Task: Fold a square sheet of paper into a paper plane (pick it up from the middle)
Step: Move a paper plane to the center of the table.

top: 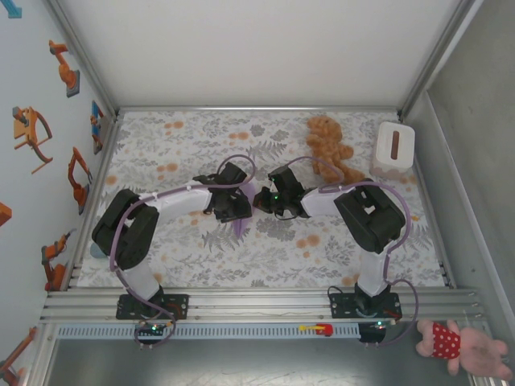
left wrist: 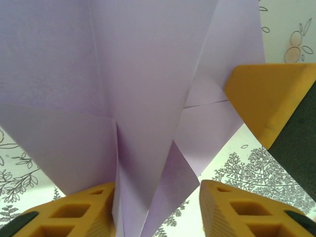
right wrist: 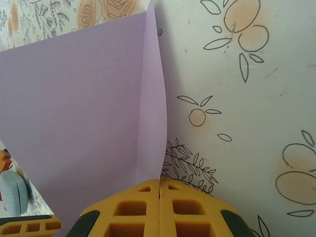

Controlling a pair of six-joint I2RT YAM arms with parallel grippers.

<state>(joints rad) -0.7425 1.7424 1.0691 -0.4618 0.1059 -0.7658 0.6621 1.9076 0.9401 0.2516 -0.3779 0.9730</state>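
The left arm [top: 169,199] reaches from the near edge of the floral surface [top: 161,249] toward its middle. The left fingers [left wrist: 74,215] stand apart, released. A narrow fold of the lavender paper [left wrist: 143,74] runs down between them, lying against one pad with a clear gap to the other. The paper, creased into a tapering shape, hangs over the middle of the surface, between the two wrists. The right fingers [right wrist: 133,212] are clenched on it, pads pressed together where a crease meets them. Near the far right corner lie a brown teddy bear [top: 326,145] and, just right of it, a white box [top: 394,149].
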